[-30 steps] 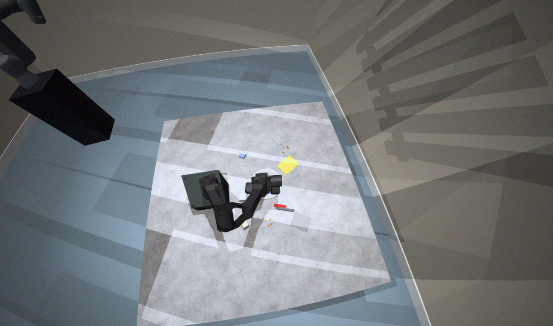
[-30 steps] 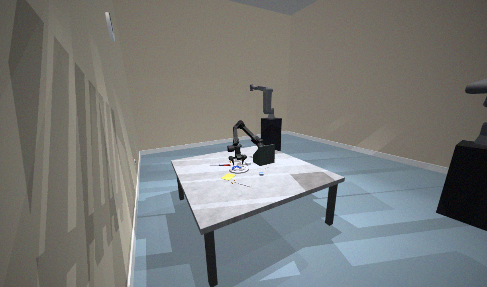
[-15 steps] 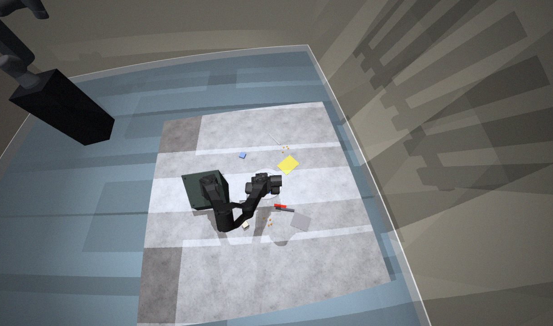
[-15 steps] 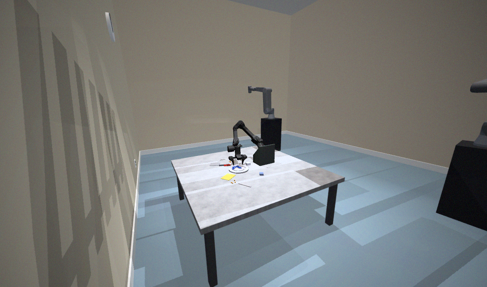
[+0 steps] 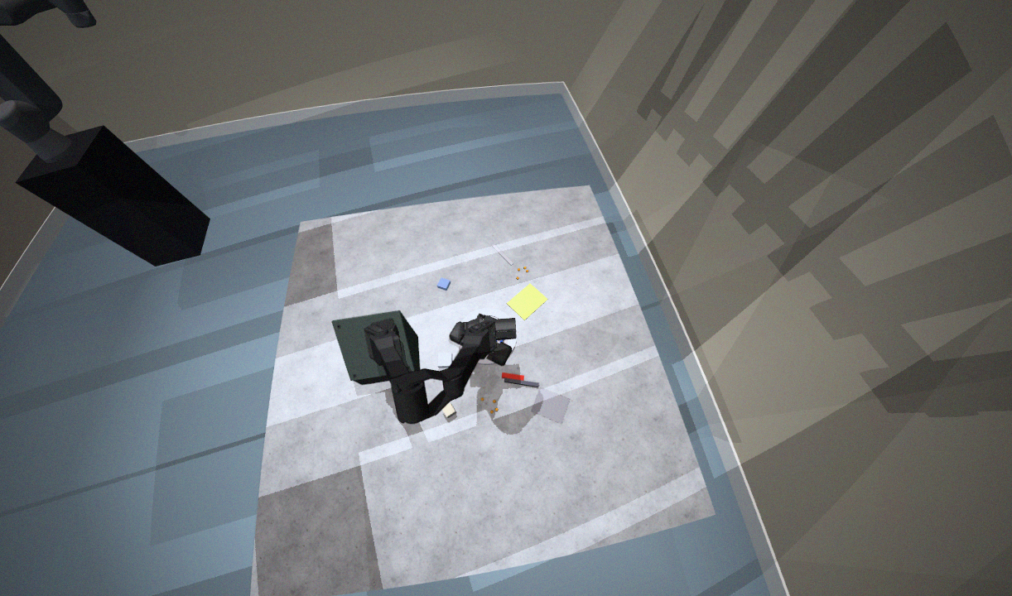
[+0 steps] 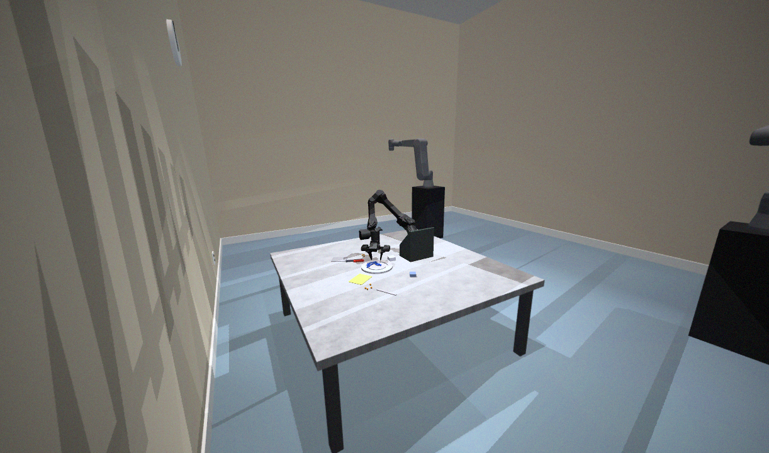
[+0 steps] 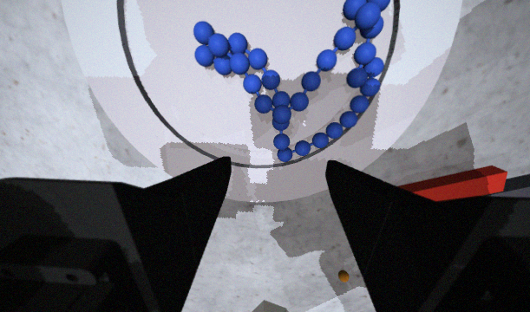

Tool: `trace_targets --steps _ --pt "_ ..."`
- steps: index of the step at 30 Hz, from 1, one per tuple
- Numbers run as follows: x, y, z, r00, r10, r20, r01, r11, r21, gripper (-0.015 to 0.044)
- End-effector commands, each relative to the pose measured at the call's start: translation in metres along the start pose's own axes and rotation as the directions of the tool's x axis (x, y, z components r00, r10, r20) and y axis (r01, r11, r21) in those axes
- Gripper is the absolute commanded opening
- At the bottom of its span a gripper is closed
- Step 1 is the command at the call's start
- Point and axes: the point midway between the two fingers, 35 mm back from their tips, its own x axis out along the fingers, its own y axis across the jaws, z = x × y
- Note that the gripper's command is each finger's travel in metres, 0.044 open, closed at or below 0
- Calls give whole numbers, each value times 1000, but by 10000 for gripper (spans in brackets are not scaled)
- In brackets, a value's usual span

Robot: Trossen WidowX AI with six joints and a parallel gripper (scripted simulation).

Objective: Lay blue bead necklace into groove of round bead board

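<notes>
The round white bead board (image 6: 377,271) (image 7: 182,100) lies on the table, mostly hidden under the arm in the top view. The blue bead necklace (image 6: 374,264) (image 7: 320,139) lies bunched and folded on the board, inside the dark ring groove (image 7: 258,166). One strand runs close to the groove's lower right arc in the wrist view, strands cross near the middle, and a clump lies at upper left. My gripper (image 6: 376,258) (image 7: 278,165) is open, its fingertips over the board's near edge, either side of the necklace's lowest beads. Nothing shows held between the fingers.
A red-handled tool (image 5: 513,376) (image 7: 473,184) lies beside the board. A yellow sheet (image 5: 527,301) (image 6: 360,279), a blue block (image 5: 443,283) (image 6: 412,274), small orange beads and a thin stick (image 5: 503,255) lie around. A dark green box (image 5: 357,348) (image 6: 418,248) stands by the arm's base.
</notes>
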Motion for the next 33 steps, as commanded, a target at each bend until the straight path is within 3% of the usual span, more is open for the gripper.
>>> trace_targets --steps 1,2,6,12,19,27,33 --pt "-6 -1 3 1000 -2 6 -1 910 415 151" --pt "-7 -1 4 1000 -2 7 -2 867 498 125" --pt "-11 -1 6 1000 -2 7 -4 626 780 120" --pt "-18 -2 8 1000 -2 7 -7 115 993 120" --pt "-23 -1 10 1000 -2 7 -7 -305 952 120" --pt "-28 -1 12 1000 -2 7 -6 -712 703 120" --pt "-29 -1 12 1000 -2 7 -6 -760 650 120"
